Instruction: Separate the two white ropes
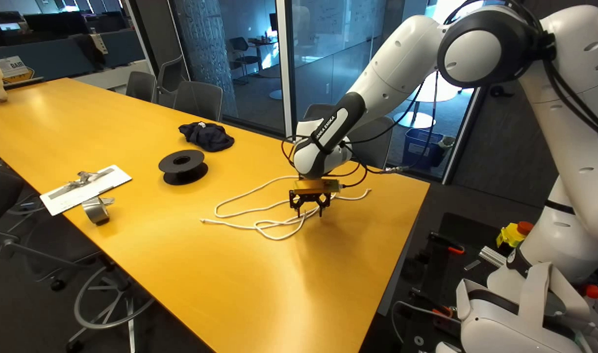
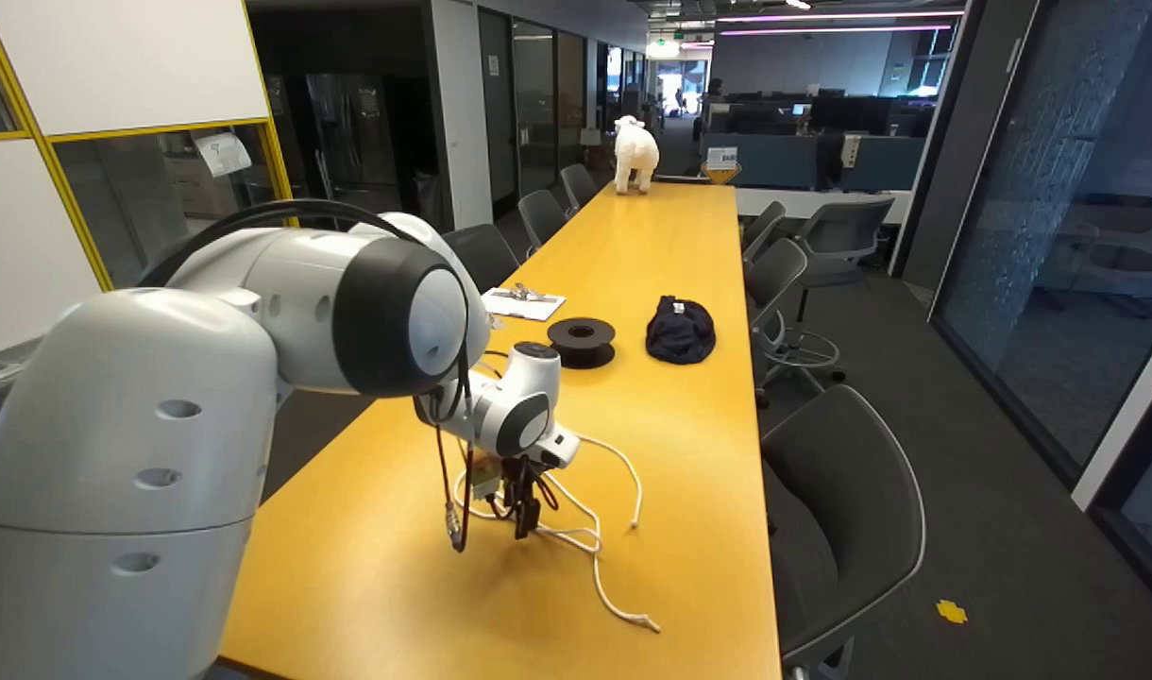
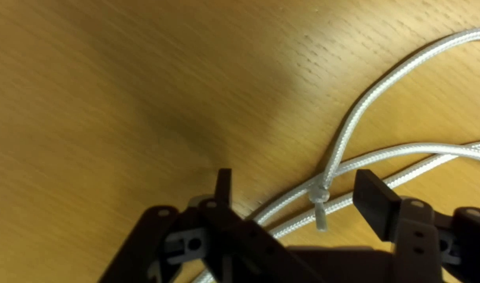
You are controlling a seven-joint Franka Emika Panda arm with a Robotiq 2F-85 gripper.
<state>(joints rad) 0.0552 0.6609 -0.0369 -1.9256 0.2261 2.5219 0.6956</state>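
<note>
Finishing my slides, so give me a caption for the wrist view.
Open gripper above white ropes, a knotted end crossing two strands.

There are two white ropes (image 3: pixel 417 148). One table (image 1: pixel 260 284) carries one black spool (image 1: pixel 182 168), one tape roll (image 1: pixel 95 212), one dark cloth (image 1: pixel 211 138), one board (image 1: pixel 66 201)

readable text: two spots. arm (image 1: pixel 399 56), near its lower end, in an exterior view: "anka emika" in block capitals, start of the word hidden at a black strap (image 1: pixel 320 145). sign (image 1: pixel 13 67) at the far end of the worktop (image 1: pixel 260 279), yellow lower part: "bair", also capitals; shows in both exterior views, small. rest not legible: whiteboard (image 1: pixel 343 24) has faint scribbles, paper sheet (image 2: pixel 222 154) has dark marks i can't make out, white tag (image 2: pixel 678 308) on dark cloth (image 2: pixel 682 335) too small, white notice (image 2: pixel 493 64) too far off.
</note>
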